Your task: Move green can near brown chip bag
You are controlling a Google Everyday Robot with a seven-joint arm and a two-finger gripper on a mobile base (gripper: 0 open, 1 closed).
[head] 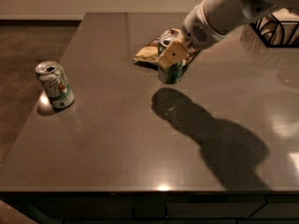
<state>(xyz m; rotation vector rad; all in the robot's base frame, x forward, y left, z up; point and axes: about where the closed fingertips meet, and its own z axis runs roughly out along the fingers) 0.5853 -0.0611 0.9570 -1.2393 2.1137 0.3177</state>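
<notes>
Pincer point(174, 59) clamps one green can point(170, 73) beside chip bag point(148, 54).

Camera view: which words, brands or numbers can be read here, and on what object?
None reads clearly.
Brown chip bag: lettering too blurred.
Green can, held in the claw beside the bag: label unreadable.
White can, left: artwork only, no legible text.

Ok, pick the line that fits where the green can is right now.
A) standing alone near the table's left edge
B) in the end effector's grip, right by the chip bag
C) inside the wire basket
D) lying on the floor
B: the end effector is clamped on the green can at the back middle of the table, right by the chip bag; the can at the left is the white can.
</notes>
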